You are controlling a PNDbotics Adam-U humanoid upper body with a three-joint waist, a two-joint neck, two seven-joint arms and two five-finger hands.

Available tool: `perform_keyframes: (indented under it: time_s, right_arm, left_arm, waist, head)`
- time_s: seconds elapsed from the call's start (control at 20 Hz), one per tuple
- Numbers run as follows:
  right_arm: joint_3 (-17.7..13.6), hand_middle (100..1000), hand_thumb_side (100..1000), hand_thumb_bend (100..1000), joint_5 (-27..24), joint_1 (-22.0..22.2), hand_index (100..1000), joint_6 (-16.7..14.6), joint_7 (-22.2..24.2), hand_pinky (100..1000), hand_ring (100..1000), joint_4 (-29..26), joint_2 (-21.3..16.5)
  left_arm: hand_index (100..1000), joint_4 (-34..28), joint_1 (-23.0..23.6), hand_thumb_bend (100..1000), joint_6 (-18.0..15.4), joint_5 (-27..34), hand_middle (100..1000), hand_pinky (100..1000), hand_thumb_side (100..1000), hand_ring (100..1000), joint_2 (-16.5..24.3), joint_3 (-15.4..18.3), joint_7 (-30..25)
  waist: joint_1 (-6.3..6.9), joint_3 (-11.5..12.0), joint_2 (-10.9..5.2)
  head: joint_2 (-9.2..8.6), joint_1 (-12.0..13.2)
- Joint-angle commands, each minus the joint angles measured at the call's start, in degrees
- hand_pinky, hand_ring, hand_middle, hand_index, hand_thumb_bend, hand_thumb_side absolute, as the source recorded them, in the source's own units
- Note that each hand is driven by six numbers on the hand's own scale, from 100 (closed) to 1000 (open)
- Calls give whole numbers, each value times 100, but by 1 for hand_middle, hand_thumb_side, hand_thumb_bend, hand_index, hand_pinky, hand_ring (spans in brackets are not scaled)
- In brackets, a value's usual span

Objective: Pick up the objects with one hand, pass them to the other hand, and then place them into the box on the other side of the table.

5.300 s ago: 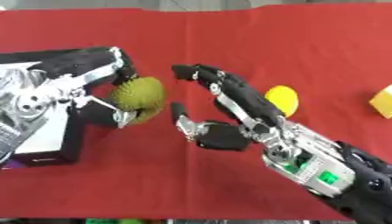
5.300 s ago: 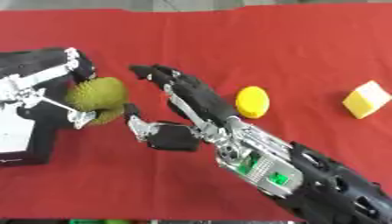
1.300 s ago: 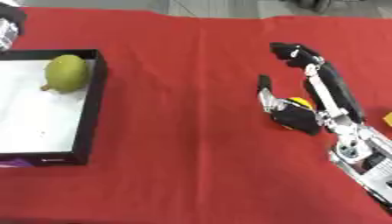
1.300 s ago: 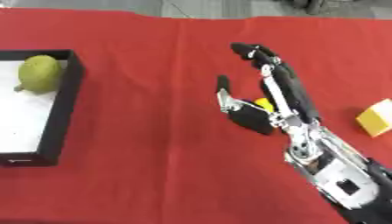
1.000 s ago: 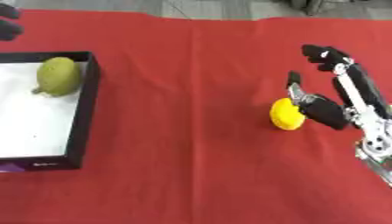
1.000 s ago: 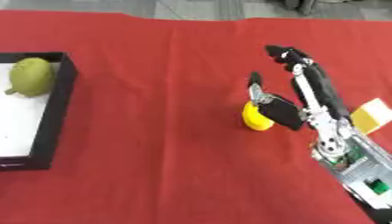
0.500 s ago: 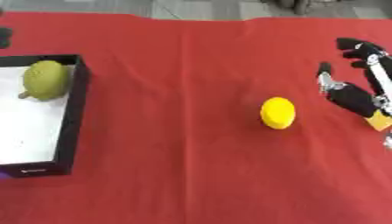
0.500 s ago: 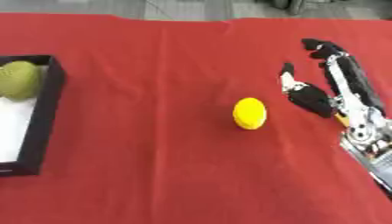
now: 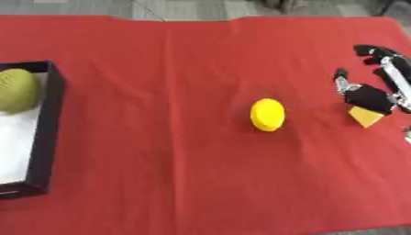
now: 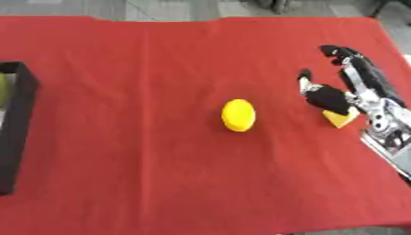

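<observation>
- right hand (image 10: 347,94) at right edge, fingers spread and holding nothing, above a yellow block (image 10: 340,118).
- yellow round object (image 9: 267,114) lay mid-frame on the red cloth (image 9: 160,137).
- green fruit (image 9: 18,90) sat in the black box (image 9: 47,137), far left.

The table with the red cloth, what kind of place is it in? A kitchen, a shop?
Probably a lab or test room, not a kitchen. The red cloth holds only practice props: a yellow round, flat object, a green fruit in a black box, and a robot hand over a yellow block.
</observation>
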Motion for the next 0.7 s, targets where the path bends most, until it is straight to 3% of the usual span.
perform_keyframes:
  time_s: [0.05,0.2,0.45,0.7]
  right_arm:
    - [-221,889,519,100,-90,86,905,165,233,869,906,-54,-409]
    - [-332,895,529,100,-159,258,916,387,437,876,908,-54,-540]
    - [-565,898,438,100,-13,461,931,723,641,880,909,-54,-639]
    - [-664,895,409,100,25,538,928,919,939,885,910,-54,-694]
  left_arm:
    - [741,-102,-28,100,43,-51,751,819,812,733,119,38,5]
    - [739,-102,-23,100,69,-87,750,818,812,732,126,31,0]
    - [736,-102,0,100,18,-143,748,818,805,730,124,42,24]
    - [736,-102,11,100,5,-174,747,818,806,730,111,34,45]
  waist:
    - [1,-31,-87]
    - [-1,-49,-88]
    - [2,-77,-84]
    - [9,-92,-75]
  head:
    - [-1,-73]
    - [-12,-101]
    - [-9,-134]
    - [-35,-108]
